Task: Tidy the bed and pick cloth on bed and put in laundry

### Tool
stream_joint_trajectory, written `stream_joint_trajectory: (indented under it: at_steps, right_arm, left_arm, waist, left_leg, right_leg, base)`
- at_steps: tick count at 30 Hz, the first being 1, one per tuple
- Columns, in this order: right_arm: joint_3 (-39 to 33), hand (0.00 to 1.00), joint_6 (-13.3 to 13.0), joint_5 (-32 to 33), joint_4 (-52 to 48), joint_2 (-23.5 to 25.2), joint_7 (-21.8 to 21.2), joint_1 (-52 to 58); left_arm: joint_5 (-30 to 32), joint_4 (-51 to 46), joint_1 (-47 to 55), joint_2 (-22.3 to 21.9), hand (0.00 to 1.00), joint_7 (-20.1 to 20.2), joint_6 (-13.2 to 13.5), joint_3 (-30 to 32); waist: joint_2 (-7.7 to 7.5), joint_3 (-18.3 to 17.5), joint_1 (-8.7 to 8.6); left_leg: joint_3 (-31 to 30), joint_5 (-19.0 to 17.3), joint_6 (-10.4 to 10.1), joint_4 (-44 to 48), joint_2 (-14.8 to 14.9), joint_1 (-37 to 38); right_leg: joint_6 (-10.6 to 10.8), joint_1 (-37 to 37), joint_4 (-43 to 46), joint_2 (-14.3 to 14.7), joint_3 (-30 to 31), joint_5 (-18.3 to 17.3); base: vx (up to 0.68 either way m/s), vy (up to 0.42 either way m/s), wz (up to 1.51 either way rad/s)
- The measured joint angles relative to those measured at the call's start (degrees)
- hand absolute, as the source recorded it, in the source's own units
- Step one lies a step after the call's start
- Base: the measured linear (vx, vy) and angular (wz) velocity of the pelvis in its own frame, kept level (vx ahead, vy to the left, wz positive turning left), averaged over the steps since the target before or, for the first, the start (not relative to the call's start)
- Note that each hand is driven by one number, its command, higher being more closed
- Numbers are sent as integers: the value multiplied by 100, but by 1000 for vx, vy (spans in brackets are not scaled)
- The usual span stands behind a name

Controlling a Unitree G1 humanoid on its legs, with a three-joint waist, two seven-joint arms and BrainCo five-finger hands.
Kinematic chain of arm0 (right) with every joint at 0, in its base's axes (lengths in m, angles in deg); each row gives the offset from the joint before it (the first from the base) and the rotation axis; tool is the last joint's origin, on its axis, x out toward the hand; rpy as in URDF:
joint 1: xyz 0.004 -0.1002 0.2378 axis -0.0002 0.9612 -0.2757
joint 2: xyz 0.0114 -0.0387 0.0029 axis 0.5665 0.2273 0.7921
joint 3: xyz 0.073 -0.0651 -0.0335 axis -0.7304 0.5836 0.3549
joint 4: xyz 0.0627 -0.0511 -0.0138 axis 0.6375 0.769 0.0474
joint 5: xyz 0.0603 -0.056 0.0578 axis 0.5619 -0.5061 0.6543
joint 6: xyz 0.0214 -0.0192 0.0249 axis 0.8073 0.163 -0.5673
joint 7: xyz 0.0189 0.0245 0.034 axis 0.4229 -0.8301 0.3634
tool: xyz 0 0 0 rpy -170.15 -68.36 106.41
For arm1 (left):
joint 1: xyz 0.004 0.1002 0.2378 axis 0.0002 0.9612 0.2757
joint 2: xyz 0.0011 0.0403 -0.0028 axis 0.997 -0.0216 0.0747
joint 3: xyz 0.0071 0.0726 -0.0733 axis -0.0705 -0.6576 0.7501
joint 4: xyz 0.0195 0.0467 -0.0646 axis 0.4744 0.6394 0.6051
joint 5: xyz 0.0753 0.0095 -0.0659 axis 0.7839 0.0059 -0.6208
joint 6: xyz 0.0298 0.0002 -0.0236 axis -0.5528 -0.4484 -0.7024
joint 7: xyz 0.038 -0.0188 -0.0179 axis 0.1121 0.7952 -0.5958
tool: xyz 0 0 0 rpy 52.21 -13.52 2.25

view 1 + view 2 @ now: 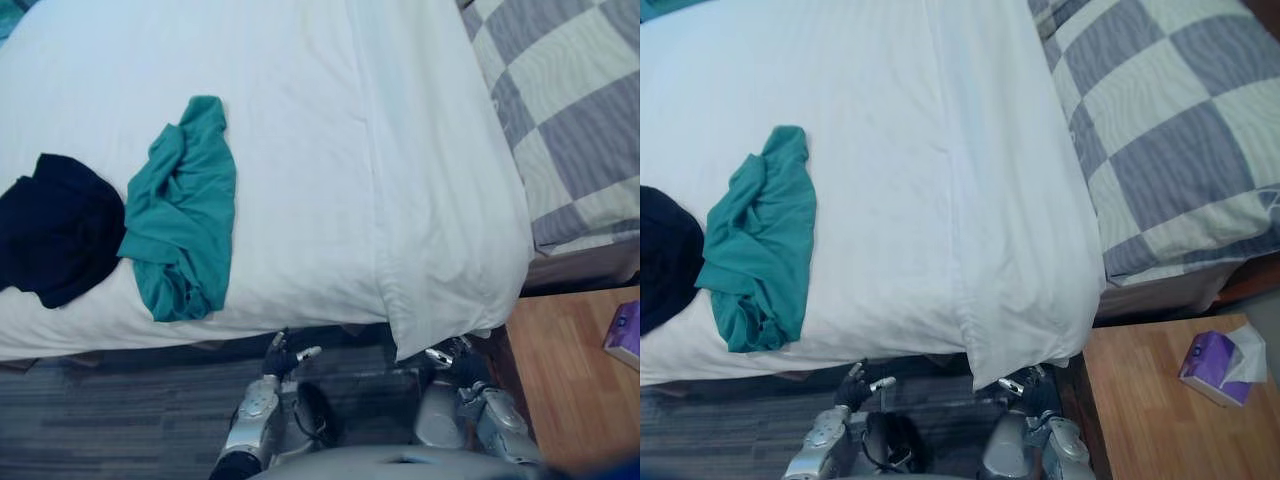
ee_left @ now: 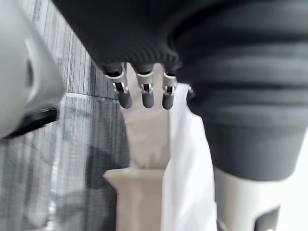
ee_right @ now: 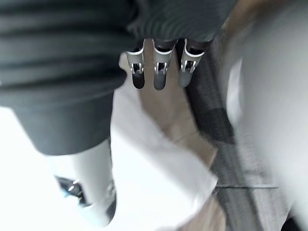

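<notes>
Left wrist view: fingers (image 2: 147, 94) straight (empty)

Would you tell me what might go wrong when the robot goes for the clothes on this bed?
The green shirt lies against the dark garment, so lifting one may drag the other. Both sit near the bed's edge and might slide to the floor. The left hand hangs open below that edge; rising, it may snag the white sheet too.

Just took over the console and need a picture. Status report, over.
Left hand and right hand open, empty, low by the edge of the bed. Teal cloth and dark cloth lie on it, untouched. Nothing in the way.
</notes>
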Motion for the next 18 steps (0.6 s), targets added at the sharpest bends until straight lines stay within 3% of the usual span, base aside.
stream_joint_trajectory:
  at_steps: [1,2,4,6,7,8,9,10,11,12,13,14,15,16,17,18]
  right_arm:
    - [-78,0,0,-160,47,-38,-12,-24]
    - [-116,0,-31,-194,60,-125,-3,32]
    - [-324,0,-215,-196,243,-180,-13,62]
    - [-633,0,-435,-246,481,-180,-16,67]
    - [-855,0,-537,-300,662,-170,-13,120]
    - [-987,0,-589,-297,809,-162,-22,176]
    - [-1057,0,-644,-293,1124,-137,-49,238]
    - [-1046,0,-652,-322,1445,-41,-136,163]
    - [-1052,0,-734,-369,1589,104,-24,117]
    - [-815,0,-793,-424,1641,113,-72,122]
    - [-434,0,-908,-417,1475,110,-207,287]
    - [-235,0,-964,-408,1311,132,-260,382]
    - [-36,0,-976,-390,1075,149,-306,440]
    - [79,0,-956,-306,959,142,-334,460]
    - [117,0,-940,-256,932,133,-360,435]
    - [206,0,-907,-169,933,134,-365,403]
  left_arm:
    - [-140,38,-10,-104,0,131,11,45]
    - [-214,53,-3,-154,0,328,36,-18]
    - [-338,71,-23,-199,0,555,165,-37]
    - [-522,236,-118,-219,0,715,263,-37]
    - [-564,461,-195,-271,0,733,274,-35]
    - [-528,624,-248,-318,0,710,252,-34]
    - [-476,860,-280,-345,0,696,224,-32]
    - [-363,1030,-330,-242,0,571,180,48]
    - [-356,1095,-297,-137,0,448,136,105]
    - [-355,1086,-181,10,0,331,101,186]
    - [-337,1087,-125,219,0,303,60,235]
    - [-310,1087,-136,344,0,305,13,227]
    - [-209,1088,-179,413,0,310,-18,225]
    - [-31,1088,-185,369,0,322,-29,164]
    - [86,1087,-217,325,0,327,-31,85]
    - [167,1088,-223,304,0,322,-47,-23]
  waist:
    - [-17,30,14]
    - [55,-12,-33]
    - [39,-33,-83]
    - [100,-99,-110]
    - [264,-193,-209]
    - [347,-243,-206]
    - [427,-301,-116]
    - [385,-370,6]
    - [253,-425,38]
    - [222,-507,6]
    - [127,-569,-1]
    - [76,-588,5]
    - [-7,-612,-1]
    - [-19,-615,-10]
    - [-84,-655,-19]
    - [-53,-677,-11]
  left_leg:
    - [2,-119,-92,159,147,-33]
    - [-2,-122,-138,-4,544,97]
    - [-144,-66,-148,-297,1097,315]
    - [-356,64,-329,-600,1338,337]
    - [-607,141,-562,-762,1351,246]
    - [-666,181,-687,-889,1306,283]
    - [-381,-17,-904,-1243,1229,620]
    - [-103,-236,-1035,-1462,1144,868]
    - [94,-186,-937,-1539,1074,943]
    - [266,-105,-811,-1829,1067,1043]
    - [355,8,-683,-2098,1031,1138]
    - [366,74,-611,-2263,965,1156]
    - [383,187,-462,-2501,723,1149]
    - [387,253,-356,-2649,417,1144]
    - [379,259,-300,-2725,181,1167]
    - [366,269,-233,-2799,-19,1197]
  right_leg:
    - [-8,18,-52,-6,157,-24]
    - [-4,142,-58,30,175,-19]
    - [79,279,-25,28,177,-14]
    - [400,318,-171,38,199,17]
    - [594,453,-427,83,166,165]
    - [669,593,-698,117,103,325]
    - [574,814,-1209,199,-28,769]
    - [248,780,-1347,176,-172,1302]
    - [-37,771,-1576,174,-372,1739]
    - [160,790,-1558,446,-706,1673]
    - [228,816,-1359,913,-917,1566]
    - [131,857,-1261,1236,-1007,1413]
    - [-47,947,-1231,1621,-1010,1030]
    - [-123,1051,-1364,1729,-967,743]
    - [-266,1174,-1529,1705,-916,623]
    - [-321,1267,-1707,1603,-746,529]
  base:
    - [26,7,-38]
    - [20,-15,-33]
    - [14,53,-30]
    - [-23,226,-19]
    - [11,344,9]
    - [39,559,-14]
    - [33,629,-50]
    - [5,619,-76]
    - [-51,539,-73]
    - [-52,460,-56]
    - [-31,416,-30]
    - [8,355,-2]
    - [-32,325,17]
    - [-57,297,25]
    - [-79,218,23]
    - [-73,177,22]
